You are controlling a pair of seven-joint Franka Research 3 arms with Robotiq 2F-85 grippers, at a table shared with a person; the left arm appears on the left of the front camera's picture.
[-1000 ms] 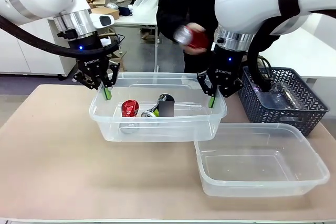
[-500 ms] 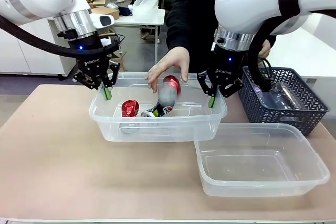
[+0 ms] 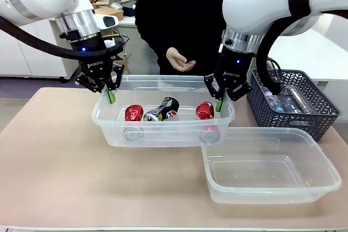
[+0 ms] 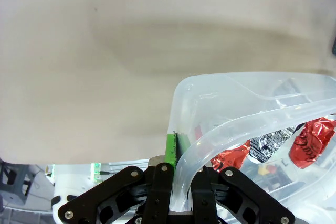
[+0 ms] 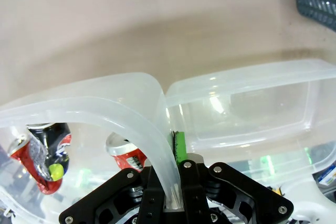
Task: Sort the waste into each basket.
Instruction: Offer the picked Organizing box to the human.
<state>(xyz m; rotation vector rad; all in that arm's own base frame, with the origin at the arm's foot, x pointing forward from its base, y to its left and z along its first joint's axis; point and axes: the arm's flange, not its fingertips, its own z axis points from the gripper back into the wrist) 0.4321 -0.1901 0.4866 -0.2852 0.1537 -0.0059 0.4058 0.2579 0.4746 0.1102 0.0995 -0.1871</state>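
The left tool (image 3: 111, 97) is pinching the left end rim of the far tub (image 3: 157, 127), its fingers pressing together on the clear plastic with one green pad (image 4: 170, 148) lying flat against the wall in the left wrist view. The right tool (image 3: 218, 105) is pinching the same tub's right end rim in the same way, fingers closing on either side of the rolled edge. Both arms are reaching down from above, one at each end of the tub.

Inside the far tub three cans are lying along the bottom: a red can (image 3: 134, 113) toward the left, a black can (image 3: 164, 108) on its side just beside it, and a second red can (image 3: 205, 111) near the right end, close under the right tool. Whether the tub is resting on the bench (image 3: 65, 156) or hanging just above it I cannot tell.

The near tub (image 3: 272, 195) is sitting on the bench at the front right, its far left corner meeting the far tub's near right corner. To the right, a dark lattice basket (image 3: 321, 113) is holding clear bottles (image 3: 285, 101).

Across the bench a person is holding one hand (image 3: 181, 61) out, palm up, above the far tub's back rim, touching nothing
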